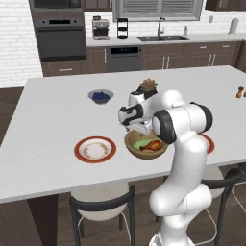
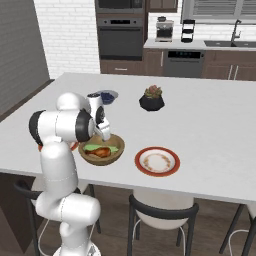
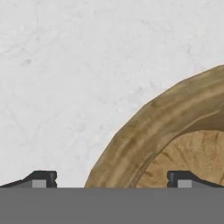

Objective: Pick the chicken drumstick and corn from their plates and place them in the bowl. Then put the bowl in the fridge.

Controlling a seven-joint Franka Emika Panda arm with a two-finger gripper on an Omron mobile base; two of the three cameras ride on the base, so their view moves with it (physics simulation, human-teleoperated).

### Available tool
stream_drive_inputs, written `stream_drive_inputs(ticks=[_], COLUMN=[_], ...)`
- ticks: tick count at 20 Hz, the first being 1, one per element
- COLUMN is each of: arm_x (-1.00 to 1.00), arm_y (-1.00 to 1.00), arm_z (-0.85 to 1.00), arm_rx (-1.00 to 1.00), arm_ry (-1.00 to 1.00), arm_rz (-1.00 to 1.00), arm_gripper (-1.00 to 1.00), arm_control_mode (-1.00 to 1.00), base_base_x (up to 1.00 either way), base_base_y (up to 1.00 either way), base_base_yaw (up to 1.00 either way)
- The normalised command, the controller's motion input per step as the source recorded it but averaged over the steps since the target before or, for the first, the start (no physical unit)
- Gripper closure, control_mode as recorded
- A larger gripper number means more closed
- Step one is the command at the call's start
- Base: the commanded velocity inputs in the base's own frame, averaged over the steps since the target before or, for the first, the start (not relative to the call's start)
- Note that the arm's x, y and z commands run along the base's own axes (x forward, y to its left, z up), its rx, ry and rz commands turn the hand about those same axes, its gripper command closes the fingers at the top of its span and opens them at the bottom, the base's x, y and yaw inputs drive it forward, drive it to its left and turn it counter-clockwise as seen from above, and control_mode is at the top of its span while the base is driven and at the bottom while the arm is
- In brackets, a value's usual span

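2 wide-apart fingertips of the gripper (image 3: pixel 109 178) should straddle the round wooden bowl's (image 3: pixel 144 131) thick rim squarely before closing.

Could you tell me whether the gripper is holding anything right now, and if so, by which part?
Nothing is held: the gripper is open, straddling the wooden bowl's rim.

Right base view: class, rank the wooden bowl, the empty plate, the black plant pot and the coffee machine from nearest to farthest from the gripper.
1. wooden bowl, directly under the gripper
2. empty plate, on the bowl's far side from the arm
3. black plant pot, further back on the island
4. coffee machine, back counter
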Motion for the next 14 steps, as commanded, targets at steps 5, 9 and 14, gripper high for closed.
stream_drive_inputs(ticks=[5, 9, 14], arm_x=[-0.03, -0.02, -0.19], arm_y=[0.0, 0.0, 0.0], arm_z=[-0.3, -0.18, -0.21], arm_rx=[0.0, 0.0, 0.0], arm_ry=[0.0, 0.0, 0.0], arm_rz=[0.0, 0.0, 0.0], arm_gripper=[-1.0, -1.0, 1.0], arm_control_mode=[-1.0, -1.0, -1.0], base_base_x=[0.0, 0.0, 0.0], base_base_y=[0.0, 0.0, 0.0], base_base_yaw=[0.0, 0.0, 0.0])
